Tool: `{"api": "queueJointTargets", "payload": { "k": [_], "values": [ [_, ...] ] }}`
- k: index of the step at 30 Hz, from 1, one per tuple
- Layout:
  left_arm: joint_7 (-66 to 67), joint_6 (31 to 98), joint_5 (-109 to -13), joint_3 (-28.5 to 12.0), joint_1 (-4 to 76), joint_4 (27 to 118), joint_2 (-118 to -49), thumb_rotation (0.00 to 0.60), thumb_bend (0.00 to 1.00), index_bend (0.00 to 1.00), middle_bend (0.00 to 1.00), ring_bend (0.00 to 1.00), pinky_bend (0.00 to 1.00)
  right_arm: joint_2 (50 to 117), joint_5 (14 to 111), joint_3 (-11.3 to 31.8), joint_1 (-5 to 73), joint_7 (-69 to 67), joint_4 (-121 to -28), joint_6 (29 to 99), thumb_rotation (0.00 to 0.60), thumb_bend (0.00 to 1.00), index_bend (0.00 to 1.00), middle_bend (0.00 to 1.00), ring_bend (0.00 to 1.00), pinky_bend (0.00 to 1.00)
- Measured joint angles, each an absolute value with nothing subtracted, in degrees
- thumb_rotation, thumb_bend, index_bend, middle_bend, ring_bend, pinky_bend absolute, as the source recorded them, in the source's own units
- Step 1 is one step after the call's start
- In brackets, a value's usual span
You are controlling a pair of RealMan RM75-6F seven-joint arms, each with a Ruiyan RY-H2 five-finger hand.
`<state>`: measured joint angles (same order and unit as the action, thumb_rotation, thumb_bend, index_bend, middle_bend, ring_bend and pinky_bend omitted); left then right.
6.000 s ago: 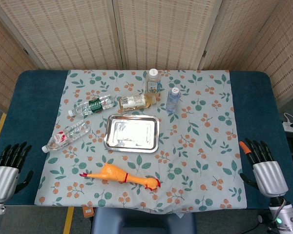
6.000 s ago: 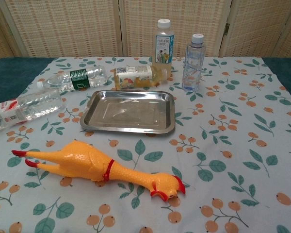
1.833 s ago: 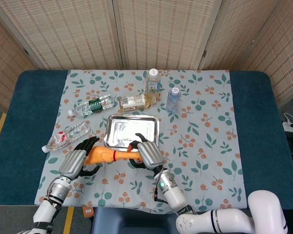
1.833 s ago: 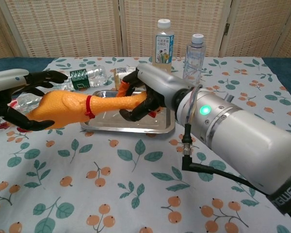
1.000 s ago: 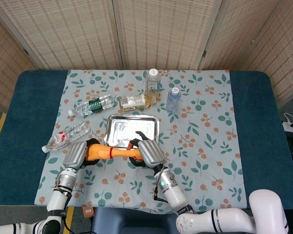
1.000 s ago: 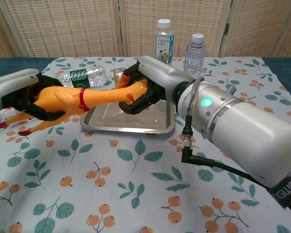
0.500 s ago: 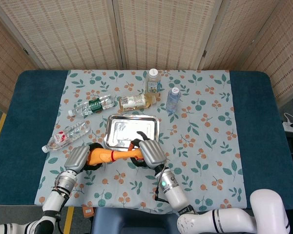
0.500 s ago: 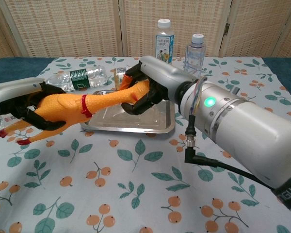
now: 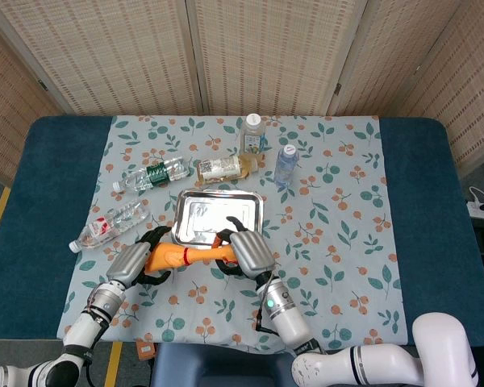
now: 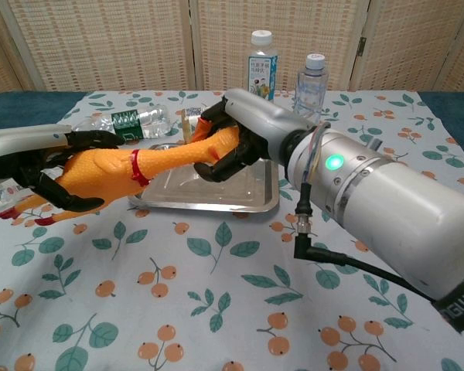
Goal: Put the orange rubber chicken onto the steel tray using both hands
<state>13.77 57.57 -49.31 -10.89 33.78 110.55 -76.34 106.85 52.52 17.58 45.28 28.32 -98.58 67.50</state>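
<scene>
The left robot hand (image 10: 42, 171) is loosening around the chicken's (image 10: 131, 165) body. The right robot hand (image 10: 236, 139) clamps its neck just in front of the tray (image 10: 251, 202).

The chicken (image 10: 131, 166) is a long orange rubber toy with a pebbled body, a red band round its neck and red feet. It is off the cloth, stretched nearly level between two hands, its head end a little higher than its legs. The left hand (image 10: 42, 174) is loosening around the fat body, with the legs sticking out past it toward the left; the right hand (image 10: 236, 143) grips the head end, which is hidden among the dark fingers. The head end hangs just in front of the tray (image 10: 240, 202), a shallow rectangular steel pan with a rolled rim and shiny floor, lying flat, while the body is left of it.
</scene>
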Motion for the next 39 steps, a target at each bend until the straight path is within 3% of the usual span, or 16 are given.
{"api": "queueJointTargets", "payload": {
  "k": [3, 5, 11, 16, 18, 20, 22, 23, 25, 28, 33, 39],
  "values": [
    [14.1, 60.5, -48.8, -11.2, 33.7, 110.2, -77.7, 0.6, 0.64, 0.72, 0.69, 0.61, 0.7, 106.9, 52.5, 17.6, 45.3, 28.1, -98.5, 67.4, 0.6, 0.38, 0.84, 0.41, 0.28, 0.39],
    [14.3, 62.9, -48.8, -11.6, 33.5, 109.9, -78.8, 0.6, 0.75, 0.84, 0.81, 0.72, 0.82, 106.9, 52.5, 17.6, 45.3, 28.1, -98.5, 67.4, 0.6, 0.38, 0.84, 0.41, 0.28, 0.39],
    [18.3, 70.3, -49.6, -11.6, 32.9, 108.8, -83.0, 0.6, 0.83, 0.88, 0.86, 0.78, 0.88, 106.9, 52.4, 17.7, 45.3, 27.9, -98.5, 67.5, 0.6, 0.38, 0.84, 0.41, 0.28, 0.39],
    [19.7, 71.3, -49.4, -11.8, 32.8, 109.1, -83.7, 0.6, 0.78, 0.88, 0.85, 0.78, 0.89, 106.8, 52.5, 17.6, 45.3, 28.1, -98.6, 67.6, 0.6, 0.38, 0.84, 0.42, 0.28, 0.39],
    [19.1, 71.3, -50.0, -11.8, 32.7, 109.2, -83.8, 0.6, 0.67, 0.79, 0.77, 0.74, 0.85, 106.8, 52.5, 17.6, 45.3, 28.3, -98.7, 67.7, 0.6, 0.38, 0.84, 0.42, 0.28, 0.39],
    [18.8, 70.9, -50.6, -11.6, 32.6, 109.3, -83.5, 0.6, 0.55, 0.49, 0.52, 0.55, 0.68, 106.8, 52.5, 17.6, 45.3, 28.4, -98.7, 67.8, 0.6, 0.38, 0.84, 0.41, 0.28, 0.39],
    [18.1, 69.2, -50.6, -11.2, 32.7, 109.9, -82.7, 0.6, 0.44, 0.07, 0.1, 0.18, 0.35, 106.8, 52.5, 17.6, 45.3, 28.4, -98.6, 67.9, 0.6, 0.38, 0.84, 0.42, 0.28, 0.39],
    [17.5, 68.0, -50.5, -11.1, 32.7, 110.2, -82.2, 0.6, 0.41, 0.01, 0.01, 0.06, 0.25, 106.9, 52.4, 17.6, 45.3, 28.3, -98.5, 68.0, 0.6, 0.38, 0.84, 0.42, 0.28, 0.39],
    [15.4, 64.9, -50.7, -11.1, 32.8, 110.8, -80.7, 0.6, 0.36, 0.0, 0.0, 0.0, 0.15, 107.0, 52.4, 17.7, 45.2, 28.2, -98.2, 68.0, 0.6, 0.38, 0.84, 0.42, 0.28, 0.39],
    [10.8, 59.9, -51.4, -11.2, 33.0, 111.9, -78.0, 0.6, 0.33, 0.0, 0.0, 0.0, 0.07, 107.2, 52.4, 17.7, 45.1, 28.0, -97.4, 68.3, 0.6, 0.38, 0.84, 0.42, 0.28, 0.39],
    [2.2, 52.0, -54.1, -11.5, 33.2, 112.8, -72.6, 0.6, 0.3, 0.0, 0.0, 0.0, 0.04, 108.1, 52.7, 18.2, 45.1, 27.2, -94.7, 68.7, 0.6, 0.38, 0.84, 0.43, 0.28, 0.39],
    [-4.6, 50.4, -58.4, -12.4, 32.8, 112.7, -70.8, 0.6, 0.3, 0.0, 0.0, 0.0, 0.03, 109.6, 53.3, 19.1, 45.1, 25.8, -90.0, 69.2, 0.6, 0.38, 0.84, 0.43, 0.28, 0.39]
  ]
}}
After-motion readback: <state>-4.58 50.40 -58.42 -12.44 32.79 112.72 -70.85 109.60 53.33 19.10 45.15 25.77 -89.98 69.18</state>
